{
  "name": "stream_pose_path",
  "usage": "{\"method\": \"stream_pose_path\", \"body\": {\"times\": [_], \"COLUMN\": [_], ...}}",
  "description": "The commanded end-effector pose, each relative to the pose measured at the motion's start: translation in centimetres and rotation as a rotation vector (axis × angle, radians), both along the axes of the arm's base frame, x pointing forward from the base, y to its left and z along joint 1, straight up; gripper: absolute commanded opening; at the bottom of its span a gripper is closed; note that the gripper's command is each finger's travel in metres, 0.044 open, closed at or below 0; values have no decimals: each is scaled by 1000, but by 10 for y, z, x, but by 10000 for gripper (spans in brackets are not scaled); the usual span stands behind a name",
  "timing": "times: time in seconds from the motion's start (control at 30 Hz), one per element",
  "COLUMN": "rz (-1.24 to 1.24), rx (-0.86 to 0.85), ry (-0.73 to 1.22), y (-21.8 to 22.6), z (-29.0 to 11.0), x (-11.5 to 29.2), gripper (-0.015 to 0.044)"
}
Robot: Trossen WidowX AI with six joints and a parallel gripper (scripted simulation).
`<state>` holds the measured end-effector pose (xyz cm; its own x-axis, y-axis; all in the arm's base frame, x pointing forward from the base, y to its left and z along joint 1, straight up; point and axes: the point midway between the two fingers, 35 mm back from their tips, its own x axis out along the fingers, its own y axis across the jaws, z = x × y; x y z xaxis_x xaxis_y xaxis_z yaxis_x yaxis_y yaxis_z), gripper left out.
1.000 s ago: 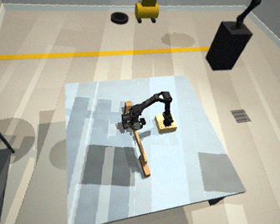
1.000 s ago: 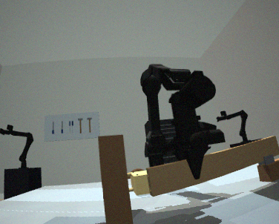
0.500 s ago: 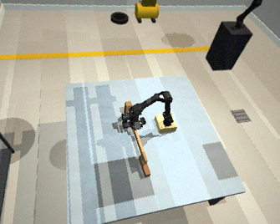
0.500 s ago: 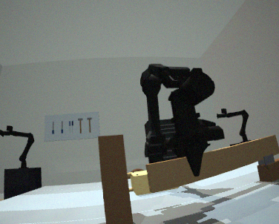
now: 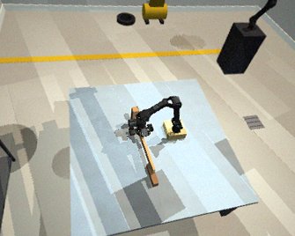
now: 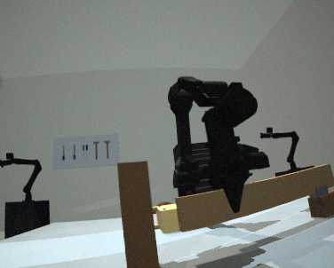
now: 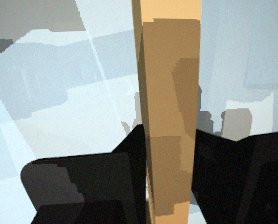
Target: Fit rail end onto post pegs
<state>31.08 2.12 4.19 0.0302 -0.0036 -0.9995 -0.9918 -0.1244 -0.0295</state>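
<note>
The long wooden rail [image 5: 147, 154] [image 6: 271, 191] [image 7: 170, 90] is held up off the table at its near end. My gripper [image 5: 139, 128] [image 6: 234, 199] [image 7: 155, 128] is shut on the rail close to that end, one dark finger on each side. The short wooden post [image 5: 135, 113] [image 6: 137, 213] stands upright just beyond the rail's end. In the exterior view a small gap shows between the rail's end and the post, with a peg [image 6: 156, 208] sticking out into it. The rail's far end lies at the footboard block [image 5: 154, 180] [image 6: 321, 205].
The arm's base stands on a pale yellow block [image 5: 174, 132] [image 6: 168, 218] to the right of the post. The table [image 5: 206, 167] is pale blue and its edges are well away from the work.
</note>
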Motion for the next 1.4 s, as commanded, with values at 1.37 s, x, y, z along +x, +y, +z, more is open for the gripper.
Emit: {"method": "stream_pose_path", "body": {"times": [1.37], "rz": [-5], "rx": [7], "ry": [-2], "y": [-2], "z": [-2], "x": [-2], "gripper": [0]}}
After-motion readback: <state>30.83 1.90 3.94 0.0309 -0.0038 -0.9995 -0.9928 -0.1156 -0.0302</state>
